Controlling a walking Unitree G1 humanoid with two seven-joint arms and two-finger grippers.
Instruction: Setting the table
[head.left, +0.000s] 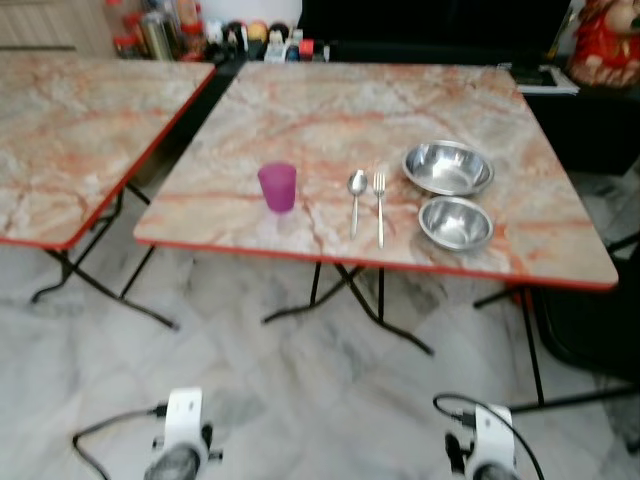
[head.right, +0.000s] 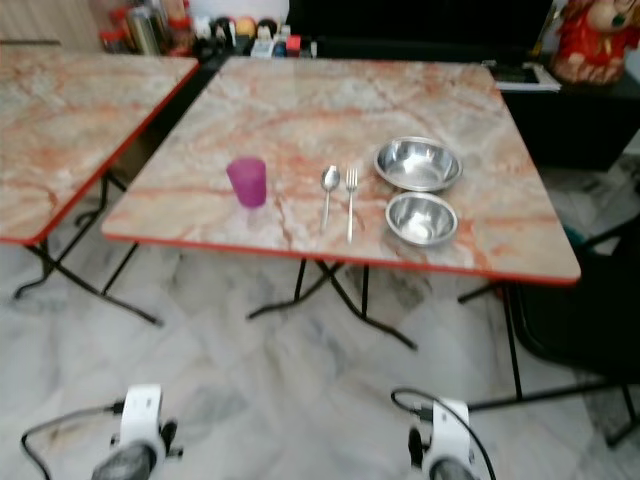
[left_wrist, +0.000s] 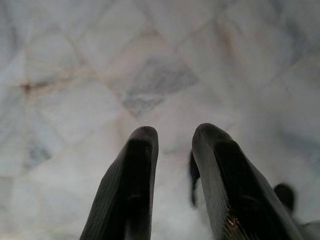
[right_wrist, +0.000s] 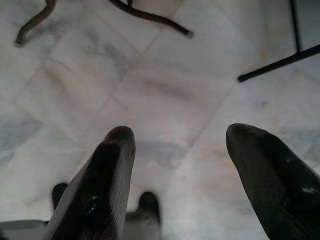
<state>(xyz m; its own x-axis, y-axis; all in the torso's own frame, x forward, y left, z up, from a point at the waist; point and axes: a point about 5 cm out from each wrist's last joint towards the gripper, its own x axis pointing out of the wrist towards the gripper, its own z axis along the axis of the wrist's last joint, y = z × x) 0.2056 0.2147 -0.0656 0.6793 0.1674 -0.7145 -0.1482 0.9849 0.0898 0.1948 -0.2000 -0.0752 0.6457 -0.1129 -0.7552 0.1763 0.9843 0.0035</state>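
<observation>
A marble-patterned table (head.left: 330, 105) with a red edge stands ahead of me. Along its near side sit a purple cup (head.left: 277, 186), a spoon (head.left: 356, 195) and a fork (head.left: 380, 205) lying side by side, a large steel bowl (head.left: 447, 167), and a smaller steel bowl (head.left: 455, 222) just in front of it. Both arms hang low over the floor, well short of the table. My left gripper (left_wrist: 172, 132) holds nothing, its fingers a narrow gap apart. My right gripper (right_wrist: 180, 131) is wide open and empty above the tiles.
A second marble table (head.left: 70, 130) stands to the left across a narrow gap. Bottles and jars (head.left: 200, 35) line the back. A dark chair (head.left: 590, 320) sits at the table's right. Folding table legs (head.left: 345, 295) cross underneath. A white marble floor (head.left: 300, 390) lies between me and the table.
</observation>
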